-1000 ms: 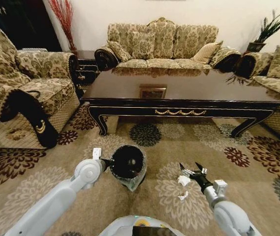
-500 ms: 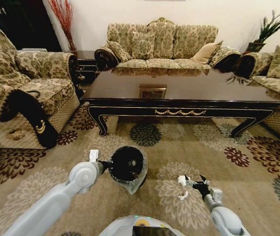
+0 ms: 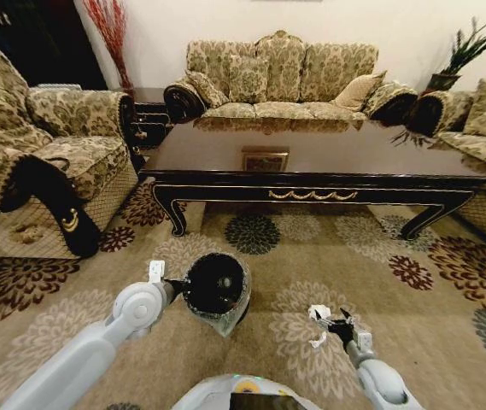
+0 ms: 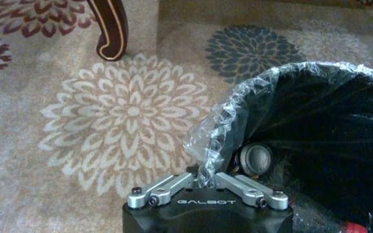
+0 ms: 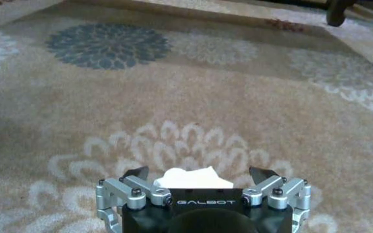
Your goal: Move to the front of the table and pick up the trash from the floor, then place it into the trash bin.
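Paper scrap point(image 5: 193, 178) between right gripper point(image 5: 198, 175) fingertips

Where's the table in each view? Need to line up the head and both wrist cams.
Head view: the table spans the middle, in front of the sofa.
Left wrist view: one curved leg, beyond the trash bin whose liner rim the left gripper pinches.
Right wrist view: a dark leg foot far ahead, probably the table's.
Shared landmark: the dark grey flower medallion before the table.
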Controlling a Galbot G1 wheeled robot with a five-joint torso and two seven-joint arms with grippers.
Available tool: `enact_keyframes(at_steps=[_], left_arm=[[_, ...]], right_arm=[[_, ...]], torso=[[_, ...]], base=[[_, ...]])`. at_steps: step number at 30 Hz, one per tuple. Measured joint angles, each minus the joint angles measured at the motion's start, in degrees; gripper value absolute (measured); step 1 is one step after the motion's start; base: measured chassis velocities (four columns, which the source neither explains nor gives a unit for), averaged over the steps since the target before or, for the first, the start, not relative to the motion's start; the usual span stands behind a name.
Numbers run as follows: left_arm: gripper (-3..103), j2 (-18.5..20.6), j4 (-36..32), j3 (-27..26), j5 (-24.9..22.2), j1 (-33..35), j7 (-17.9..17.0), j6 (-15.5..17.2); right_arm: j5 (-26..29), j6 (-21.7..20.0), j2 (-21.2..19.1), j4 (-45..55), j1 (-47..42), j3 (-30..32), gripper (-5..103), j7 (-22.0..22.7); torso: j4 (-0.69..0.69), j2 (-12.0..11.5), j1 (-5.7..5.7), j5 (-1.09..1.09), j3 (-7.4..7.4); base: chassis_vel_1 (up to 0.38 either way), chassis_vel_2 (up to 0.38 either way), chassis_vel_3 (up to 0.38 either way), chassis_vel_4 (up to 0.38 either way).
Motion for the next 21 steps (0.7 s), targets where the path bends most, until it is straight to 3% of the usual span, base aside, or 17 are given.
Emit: enact_keyframes(at_steps=[21], left_arm=[[0, 0.2, -0.7, -0.4, -0.3, 0.7, -0.4, 0.0]], right_arm=[[-0.3, -0.2, 4.0, -10.9, 8.1, -3.0, 100, 0.0]], torso=[[0.00, 0.0, 0.00, 0.00, 0.00]], base=[[0.000, 0.000, 0.000, 0.000]])
